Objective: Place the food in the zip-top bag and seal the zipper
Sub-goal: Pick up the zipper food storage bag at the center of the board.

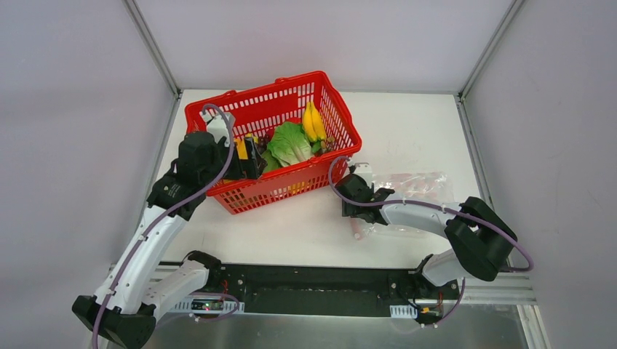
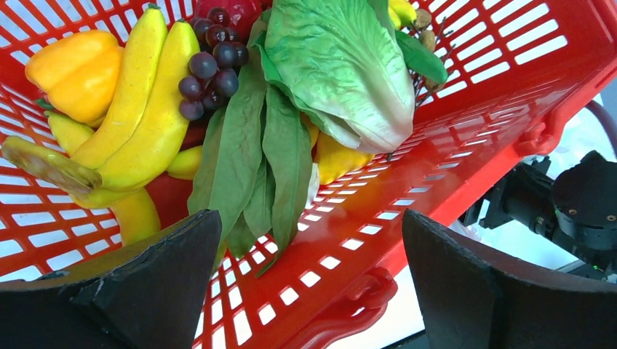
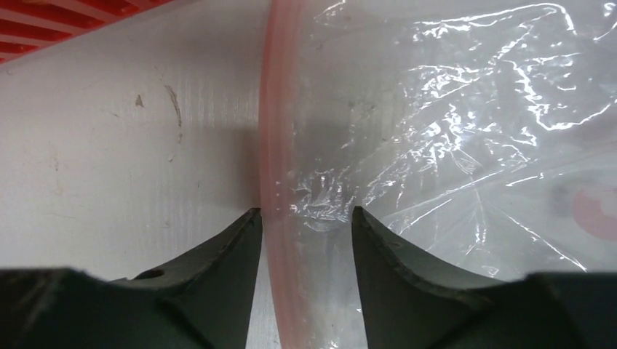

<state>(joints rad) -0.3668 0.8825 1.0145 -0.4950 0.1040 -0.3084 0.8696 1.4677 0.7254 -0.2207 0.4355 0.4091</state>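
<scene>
The food lies in a red mesh basket (image 1: 291, 185): green lettuce (image 1: 289, 143), yellow bananas (image 1: 313, 122), and in the left wrist view lettuce (image 2: 342, 65), bananas (image 2: 145, 109) and purple grapes (image 2: 211, 69). My left gripper (image 1: 251, 156) hangs wide open over the basket's left end, and its jaws (image 2: 309, 218) straddle the basket wall (image 2: 407, 196). The clear zip-top bag (image 1: 422, 183) lies flat on the table right of the basket. My right gripper (image 1: 355, 211) is down at its mouth, partly open (image 3: 305, 211), with the pink zipper (image 3: 273, 131) between the tips and crinkled bag plastic (image 3: 451, 131) beyond.
A yellow pepper (image 2: 76, 69) and long green leaves (image 2: 247, 160) also fill the basket. White walls with metal posts close in the table on three sides. The right arm's elbow (image 1: 476, 240) sits near the table's right front corner.
</scene>
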